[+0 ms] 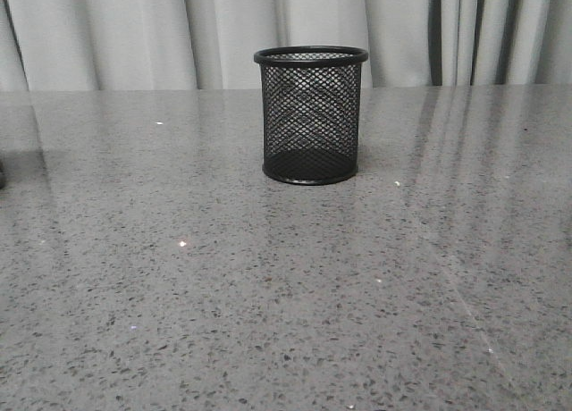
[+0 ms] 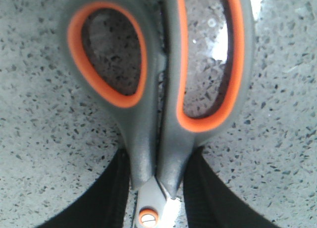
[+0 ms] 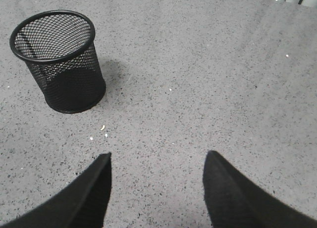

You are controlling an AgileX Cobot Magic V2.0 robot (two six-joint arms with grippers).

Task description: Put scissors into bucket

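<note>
Gripping scissors (image 2: pixel 158 104), left fingers (image 2: pixel 106 198); bucket (image 1: pixel 311 116) stands apart.

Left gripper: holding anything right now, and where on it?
Left gripper is shut on the scissors, fingers at the neck where the handles meet the pivot. Right gripper is open and empty.

Scissors (image 2: pixel 158 114) closed, grey-orange handles; black mesh bucket (image 1: pixel 311 116) upright.

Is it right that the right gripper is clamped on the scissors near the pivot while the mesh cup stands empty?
Not quite: the left gripper clamps the scissors, as the left wrist view shows. The right gripper is open and empty. The mesh cup is empty.
</note>
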